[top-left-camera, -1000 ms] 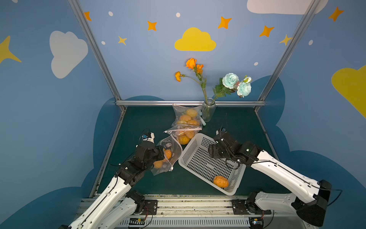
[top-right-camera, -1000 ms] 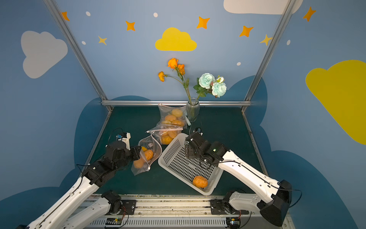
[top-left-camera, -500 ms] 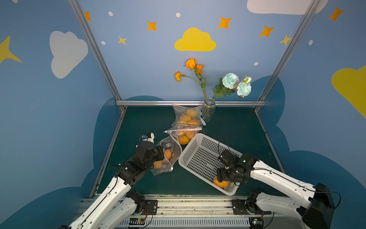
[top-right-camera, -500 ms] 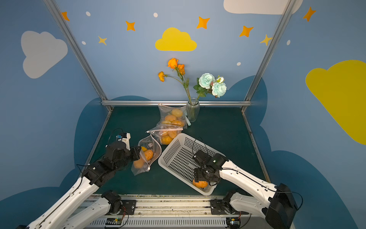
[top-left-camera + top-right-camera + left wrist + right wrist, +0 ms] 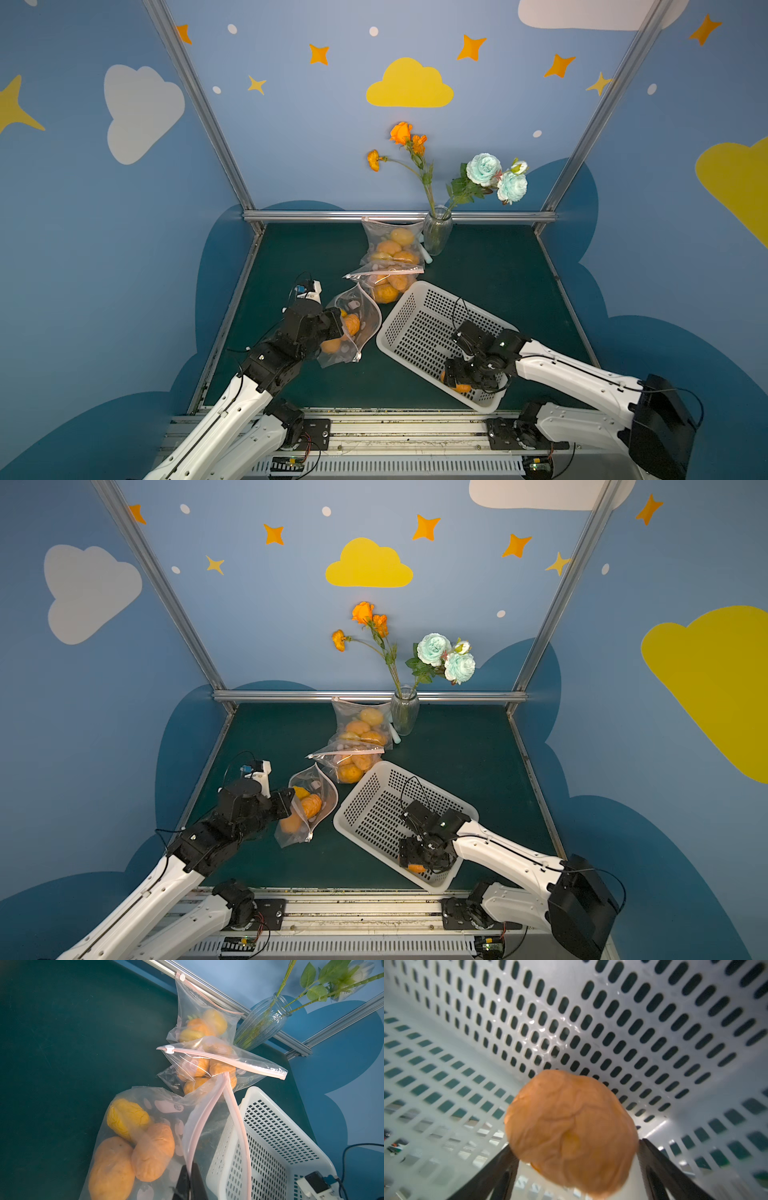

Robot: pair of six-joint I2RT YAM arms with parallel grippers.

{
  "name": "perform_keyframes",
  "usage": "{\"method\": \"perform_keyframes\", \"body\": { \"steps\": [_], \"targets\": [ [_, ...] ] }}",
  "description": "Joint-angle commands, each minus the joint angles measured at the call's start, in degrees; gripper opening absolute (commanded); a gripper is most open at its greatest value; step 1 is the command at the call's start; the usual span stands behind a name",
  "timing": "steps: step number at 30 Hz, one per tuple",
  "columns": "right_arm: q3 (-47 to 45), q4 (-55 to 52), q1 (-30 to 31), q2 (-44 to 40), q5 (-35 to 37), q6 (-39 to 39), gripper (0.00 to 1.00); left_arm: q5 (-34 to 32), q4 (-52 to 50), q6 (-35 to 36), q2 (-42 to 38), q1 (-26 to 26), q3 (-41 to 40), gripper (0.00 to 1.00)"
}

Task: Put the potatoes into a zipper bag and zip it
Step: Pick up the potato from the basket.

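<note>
Potato waiting in basket

I am poising my right pincer, released, astride the wrinkled potato in the white basket. It is looking light and squashy, needing a gentle squeeze across its middle. My left pincer is clenching the zipper bag by its rim.

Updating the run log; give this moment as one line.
left gripper shut on open bag | right gripper open around potato in basket

We're in a staged robot test booth. Blue cloud-and-star panels on an aluminium frame, arms mounted to a front rail.
</note>
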Motion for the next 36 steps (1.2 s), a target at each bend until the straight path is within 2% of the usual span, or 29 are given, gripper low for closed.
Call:
{"method": "perform_keyframes", "body": {
  "steps": [1,8,18,23,32,36],
  "targets": [
    [-0.6,2.0,0.3,3.5,-0.6,0.5,0.89,0.4,-0.5,0.0,-0.1,-0.1,-0.3,0.03],
    [0.4,2.6,0.3,7.5,1.7,-1.4,0.89,0.1,-0.5,0.1,0.1,-0.1,-0.1,0.03],
    [1.5,1.6,0.2,4.1,3.3,-1.2,0.67,0.3,-0.4,0.1,-0.1,-0.2,-0.2,0.03],
    [1.0,1.2,-0.1,0.5,4.2,-0.8,0.51,0.5,-0.6,0.0,-0.3,-0.1,-0.2,0.03],
    [-0.4,1.4,-0.6,-3.4,6.7,0.1,0.42,0.6,-0.5,0.0,-0.6,-0.1,-0.4,0.03],
    [-0.8,5.8,-0.6,-4.4,7.7,1.7,0.38,0.8,-0.2,0.0,-0.3,-0.1,-0.5,0.03]
  ]
}}
